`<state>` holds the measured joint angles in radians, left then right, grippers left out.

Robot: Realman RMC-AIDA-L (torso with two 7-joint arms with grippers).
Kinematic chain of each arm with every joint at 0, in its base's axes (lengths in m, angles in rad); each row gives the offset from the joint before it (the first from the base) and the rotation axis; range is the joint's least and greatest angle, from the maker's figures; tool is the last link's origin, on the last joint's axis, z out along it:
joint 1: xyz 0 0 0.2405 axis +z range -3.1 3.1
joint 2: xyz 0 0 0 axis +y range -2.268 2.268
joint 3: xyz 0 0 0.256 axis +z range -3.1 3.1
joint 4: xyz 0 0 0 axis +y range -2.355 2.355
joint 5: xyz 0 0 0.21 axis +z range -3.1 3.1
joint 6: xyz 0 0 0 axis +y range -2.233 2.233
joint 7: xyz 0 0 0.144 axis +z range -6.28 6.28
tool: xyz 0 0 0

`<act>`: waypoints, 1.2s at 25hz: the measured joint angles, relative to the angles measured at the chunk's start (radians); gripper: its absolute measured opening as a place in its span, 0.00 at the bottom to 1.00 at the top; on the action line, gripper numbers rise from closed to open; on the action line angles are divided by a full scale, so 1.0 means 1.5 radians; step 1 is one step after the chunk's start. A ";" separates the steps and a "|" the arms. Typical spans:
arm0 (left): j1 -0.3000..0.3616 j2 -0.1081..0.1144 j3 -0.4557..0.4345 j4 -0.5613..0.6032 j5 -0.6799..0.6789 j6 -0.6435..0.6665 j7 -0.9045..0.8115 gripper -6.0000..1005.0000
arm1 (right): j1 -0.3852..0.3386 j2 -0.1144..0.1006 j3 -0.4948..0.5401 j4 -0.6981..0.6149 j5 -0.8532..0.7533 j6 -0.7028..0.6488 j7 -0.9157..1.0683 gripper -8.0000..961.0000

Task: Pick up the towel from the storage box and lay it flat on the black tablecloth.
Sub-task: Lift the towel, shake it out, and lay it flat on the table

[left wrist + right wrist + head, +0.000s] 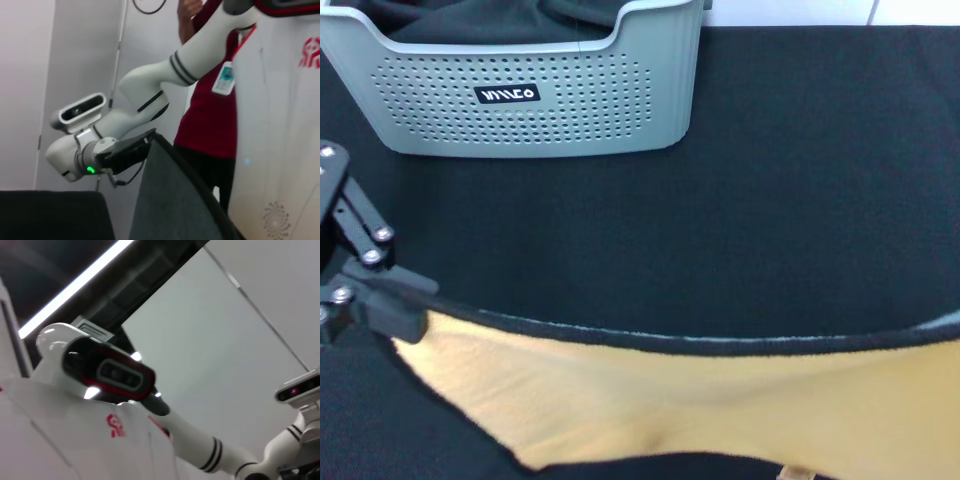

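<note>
While stretched taut above the black tablecloth [750,190], the towel [700,410] shows its yellow-orange face, black trim along the edge toward the storage box [520,100]. Held off the tablecloth, well on the near side of the storage box. Left gripper [395,315] pinched shut on the towel's left corner. Right gripper [142,142] clamped on the towel's other corner, grey face showing there. Dark cloth [490,20] bundled inside the storage box.

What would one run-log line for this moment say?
left pincer: shut on towel corner | towel: yellow face up, stretched above black tablecloth | right pincer: grips other corner | storage box: behind, dark cloth inside
</note>
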<state>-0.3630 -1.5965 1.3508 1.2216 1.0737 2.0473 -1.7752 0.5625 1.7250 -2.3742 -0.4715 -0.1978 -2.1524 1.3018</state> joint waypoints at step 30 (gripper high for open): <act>-0.136 -0.192 -0.383 -0.165 0.556 -0.065 0.050 0.02 | 0.009 0.093 0.416 0.095 -0.372 0.348 0.054 0.02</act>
<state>-0.5672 -1.8840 0.7759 0.9741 1.9081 1.9495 -1.7001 0.5763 1.8647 -1.7497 -0.3289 -0.7557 -1.6297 1.3824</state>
